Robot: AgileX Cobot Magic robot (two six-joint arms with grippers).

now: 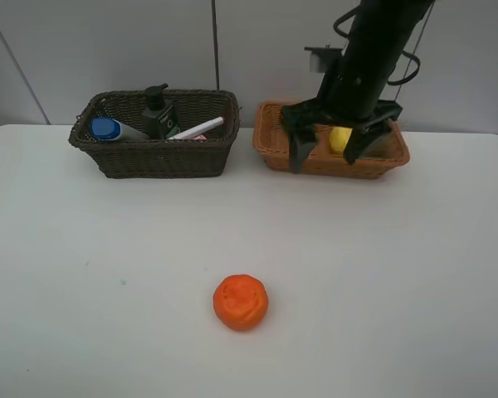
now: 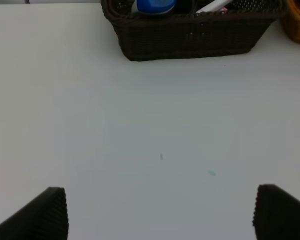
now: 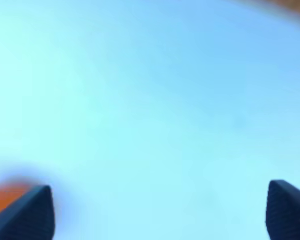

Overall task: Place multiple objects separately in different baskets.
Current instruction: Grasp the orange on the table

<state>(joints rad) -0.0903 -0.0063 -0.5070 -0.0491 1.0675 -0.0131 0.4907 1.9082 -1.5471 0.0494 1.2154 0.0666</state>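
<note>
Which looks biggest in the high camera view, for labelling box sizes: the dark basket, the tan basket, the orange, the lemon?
1. dark basket
2. tan basket, slightly smaller; partly hidden by the arm, so unsure
3. orange, nearer the camera
4. lemon, partly hidden

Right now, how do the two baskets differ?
The dark brown basket is deeper; the orange-tan basket is shallower. The dark brown basket holds bottles and a marker; the orange-tan basket shows a lemon, with the open right pincer before it. Both are rectangular wicker.
</note>
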